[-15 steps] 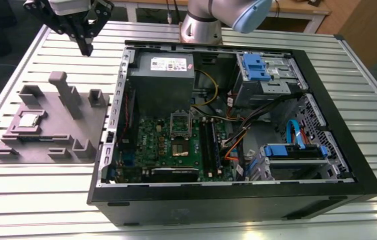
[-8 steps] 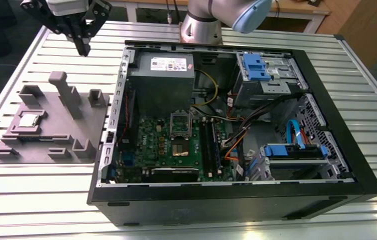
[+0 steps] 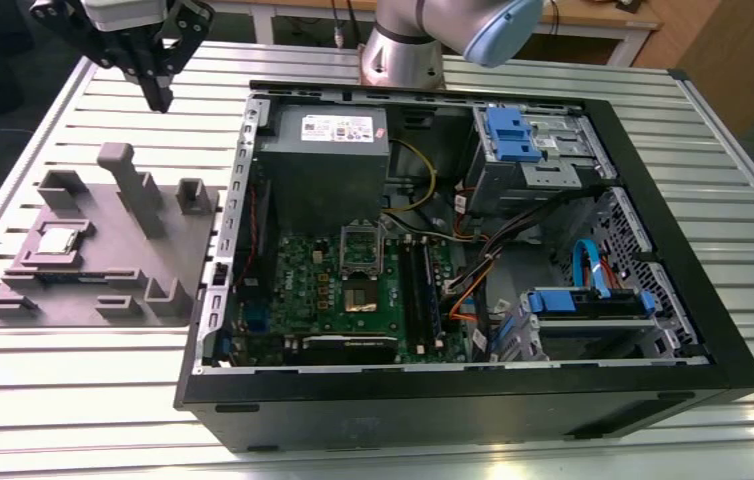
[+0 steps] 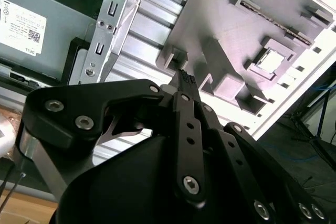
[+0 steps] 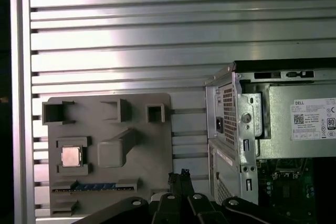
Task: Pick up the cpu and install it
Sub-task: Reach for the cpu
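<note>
Slatted aluminium table (image 3: 84,400) carries everything. On it, toward the exterior view's right, lies a black steel PC case (image 3: 484,400) w/ side panel off. A grey-and-blue robot arm (image 3: 411,45) rises behind the case.

Inside the case:
- a tall grey metal box (image 3: 324,170) w/ white label
- next to it a green circuit board (image 3: 310,290), w/ long black memory sticks (image 3: 417,285) standing in slots
- blue plastic drive caddies (image 3: 511,135) toward the exterior view's right

Just beside the case, on the exterior view's left, sits a flat grey plastic fixture tray (image 3: 104,250) w/ raised blocks, posts & pockets.

The black two-finger gripper (image 3: 160,98) hangs above the table, off the tray's far end in the exterior view. Tips are pressed together w/ nothing btwn them; the same shows in both wrist views (image 4: 184,80) (image 5: 178,178).

The cpu (image 3: 57,241), a small flat square chip w/ silvery top & pale rim, lies flat in a square pocket of the tray. It's well apart from the gripper & outside the case, and is seen in both wrist views (image 4: 271,61) (image 5: 71,156).
</note>
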Robot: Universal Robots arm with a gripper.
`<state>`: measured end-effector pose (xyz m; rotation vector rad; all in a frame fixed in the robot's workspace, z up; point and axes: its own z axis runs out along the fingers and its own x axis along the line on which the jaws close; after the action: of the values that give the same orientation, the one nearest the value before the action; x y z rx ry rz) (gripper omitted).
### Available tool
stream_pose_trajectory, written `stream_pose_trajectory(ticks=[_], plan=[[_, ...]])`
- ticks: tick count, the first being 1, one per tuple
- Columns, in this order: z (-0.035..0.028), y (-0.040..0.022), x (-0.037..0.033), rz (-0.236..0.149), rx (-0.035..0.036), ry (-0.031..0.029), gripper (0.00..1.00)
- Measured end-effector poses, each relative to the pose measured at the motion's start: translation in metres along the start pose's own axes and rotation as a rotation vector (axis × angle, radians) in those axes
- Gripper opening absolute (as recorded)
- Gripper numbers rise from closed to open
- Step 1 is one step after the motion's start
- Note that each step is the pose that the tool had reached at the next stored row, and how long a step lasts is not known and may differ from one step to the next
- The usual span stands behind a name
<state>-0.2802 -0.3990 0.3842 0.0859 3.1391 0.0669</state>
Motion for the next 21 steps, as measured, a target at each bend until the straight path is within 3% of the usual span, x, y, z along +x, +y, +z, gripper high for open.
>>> stream_pose_trajectory(ticks=[10,21], plan=[[0.0000,-0.0004,0.0072,-0.005,0.0000,0.0003,0.10],[0.0000,-0.0006,0.0100,-0.005,0.0000,0.0003,0.10]])
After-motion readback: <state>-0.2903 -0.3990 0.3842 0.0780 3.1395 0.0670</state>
